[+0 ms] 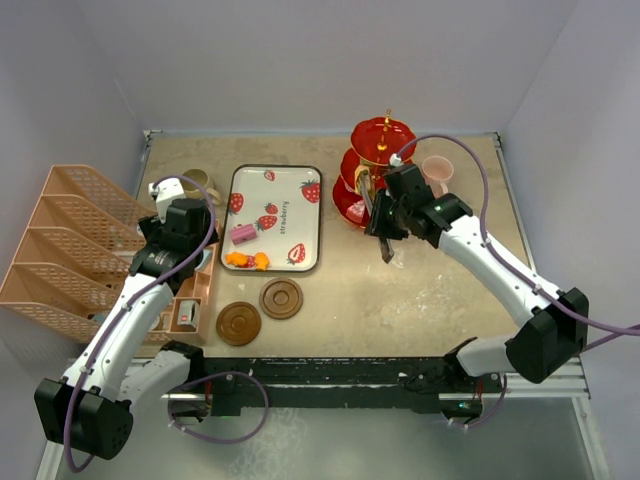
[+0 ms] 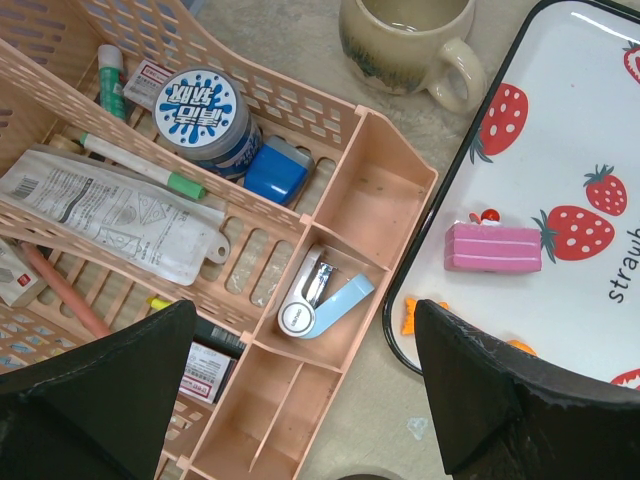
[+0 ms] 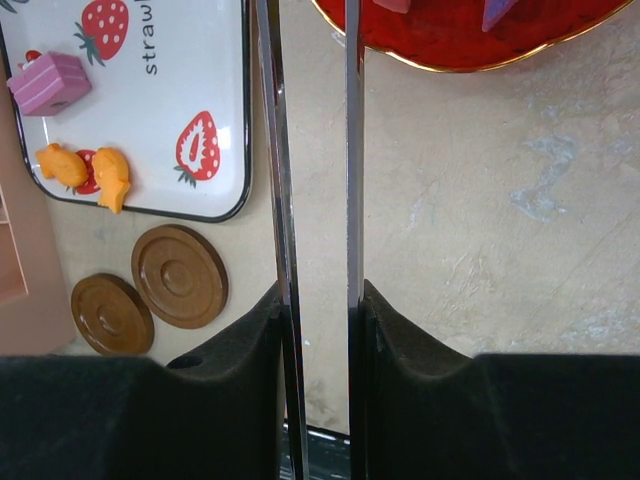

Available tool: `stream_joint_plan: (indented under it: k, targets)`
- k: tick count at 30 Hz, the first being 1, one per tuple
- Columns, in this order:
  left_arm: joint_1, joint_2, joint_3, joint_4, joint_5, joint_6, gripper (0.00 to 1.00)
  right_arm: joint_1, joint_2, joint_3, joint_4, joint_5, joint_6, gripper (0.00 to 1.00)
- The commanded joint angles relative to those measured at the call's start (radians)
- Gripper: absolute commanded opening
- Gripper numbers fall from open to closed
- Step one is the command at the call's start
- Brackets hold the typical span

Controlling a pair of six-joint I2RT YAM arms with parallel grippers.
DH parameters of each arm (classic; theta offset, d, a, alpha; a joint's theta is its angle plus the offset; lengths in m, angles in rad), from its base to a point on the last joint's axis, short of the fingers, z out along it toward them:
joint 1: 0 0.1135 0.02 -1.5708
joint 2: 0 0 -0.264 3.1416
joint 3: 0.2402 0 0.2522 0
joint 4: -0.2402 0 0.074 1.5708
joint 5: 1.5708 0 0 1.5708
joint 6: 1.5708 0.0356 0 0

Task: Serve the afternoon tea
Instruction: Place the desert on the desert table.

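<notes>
The red three-tier stand [image 1: 378, 160] stands at the back right, with the pink mug [image 1: 436, 172] beside it. My right gripper [image 1: 385, 240] [image 3: 318, 300] is shut on the long metal tweezers [image 3: 276, 150], which reach towards the stand's middle plate; their tips are there, with a yellowish sweet. A pink cake sweet [image 3: 50, 82] [image 2: 493, 247] and orange sweets [image 3: 85, 172] lie on the strawberry tray [image 1: 300, 215]. Two brown coasters [image 1: 281, 298] [image 1: 239, 323] sit in front of the tray. The olive mug [image 2: 405, 45] stands left of it. My left gripper [image 2: 304, 310] [image 1: 192, 262] hangs open over a desk organizer, holding nothing.
A peach desk organizer [image 2: 375, 190] holds a blue stapler [image 2: 322, 300], a round tin [image 2: 195, 105], pens and packets. A slatted peach file rack [image 1: 60, 250] fills the table's left edge. Grey walls close in the back and both sides.
</notes>
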Motion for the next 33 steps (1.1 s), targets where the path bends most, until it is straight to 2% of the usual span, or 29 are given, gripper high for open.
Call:
stream_joint_plan:
  k: [1, 7, 13, 33]
  targets:
    - [0.0, -0.002, 0.023, 0.033, 0.001, 0.011, 0.87, -0.013, 0.008, 0.028, 0.019, 0.051, 0.024, 0.32]
    - [-0.001, -0.003, 0.023, 0.036, 0.002, 0.011, 0.87, -0.014, -0.012, 0.029, 0.02, 0.076, 0.039, 0.32]
    - [0.0, -0.003, 0.023, 0.035, 0.006, 0.01, 0.87, -0.015, -0.001, 0.019, 0.046, 0.022, 0.019, 0.33]
    - [0.0, -0.002, 0.024, 0.033, -0.001, 0.011, 0.87, -0.015, 0.028, 0.049, 0.033, 0.01, -0.012, 0.43]
